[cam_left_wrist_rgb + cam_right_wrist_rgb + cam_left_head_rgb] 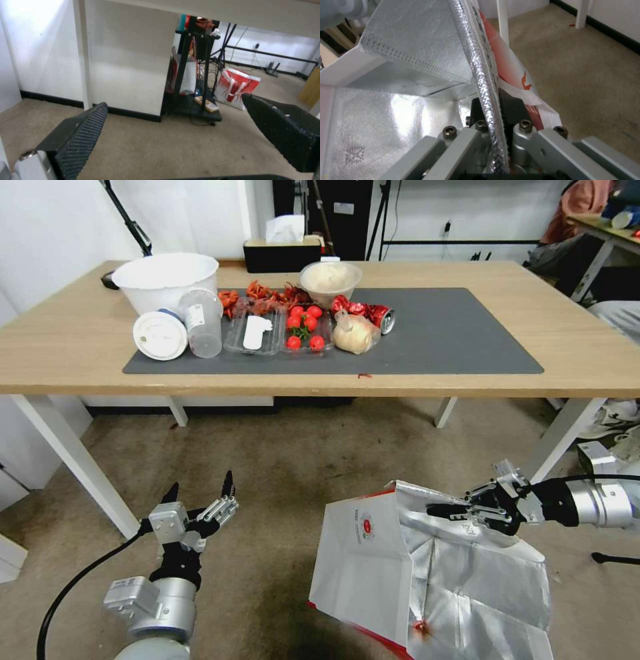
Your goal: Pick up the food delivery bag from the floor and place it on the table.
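Note:
The food delivery bag (373,560) is white with red trim and a silver foil lining, and it leans tilted over the floor (280,460) in front of the table (80,340). My right gripper (443,510) is shut on its upper rim. In the right wrist view the fingers (511,107) pinch the foil-lined edge of the bag (420,50). I cannot tell whether the bag's base touches the floor. My left gripper (200,490) hangs open at the lower left, apart from the bag, with nothing between its pads (83,135).
On the left half of the dark mat (467,333) stand a white bucket (167,280), cups, clear trays with tomatoes (303,330), a bowl, a crushed can and a small clear bag. White table legs (73,460) (567,433) flank the floor. Another red-and-white bag (238,87) sits beyond the table.

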### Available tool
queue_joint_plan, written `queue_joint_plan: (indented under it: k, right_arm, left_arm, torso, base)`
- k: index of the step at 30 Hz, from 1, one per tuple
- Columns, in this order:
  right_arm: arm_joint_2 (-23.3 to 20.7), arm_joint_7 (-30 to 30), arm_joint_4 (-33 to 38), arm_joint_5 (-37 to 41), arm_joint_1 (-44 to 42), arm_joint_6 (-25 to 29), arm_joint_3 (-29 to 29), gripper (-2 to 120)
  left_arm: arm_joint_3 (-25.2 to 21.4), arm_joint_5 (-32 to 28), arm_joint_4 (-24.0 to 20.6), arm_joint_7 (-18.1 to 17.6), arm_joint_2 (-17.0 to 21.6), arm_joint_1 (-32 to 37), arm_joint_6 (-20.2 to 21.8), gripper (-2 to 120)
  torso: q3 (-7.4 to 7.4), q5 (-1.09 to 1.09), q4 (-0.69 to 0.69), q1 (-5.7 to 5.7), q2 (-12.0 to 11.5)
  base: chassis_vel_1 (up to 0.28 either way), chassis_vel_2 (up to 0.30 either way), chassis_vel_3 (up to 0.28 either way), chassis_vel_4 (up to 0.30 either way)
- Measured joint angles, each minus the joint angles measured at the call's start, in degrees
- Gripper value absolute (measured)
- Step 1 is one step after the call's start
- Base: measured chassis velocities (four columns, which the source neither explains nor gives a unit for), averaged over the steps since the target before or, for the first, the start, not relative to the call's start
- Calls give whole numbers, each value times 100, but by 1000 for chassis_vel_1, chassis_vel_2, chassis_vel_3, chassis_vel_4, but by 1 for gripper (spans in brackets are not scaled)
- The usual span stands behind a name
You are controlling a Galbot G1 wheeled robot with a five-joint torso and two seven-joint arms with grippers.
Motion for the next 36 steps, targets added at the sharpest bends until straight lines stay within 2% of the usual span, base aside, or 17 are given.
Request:
queue_joint_plan:
  k: [36]
  right_arm:
    - [-8,-20,36,-21,-53,4,25,0]
  left_arm:
    - [-8,16,-25,49,34,40,31,100]
  torso:
    - [545,0,1,319,863]
  base:
    - [0,0,0,0]
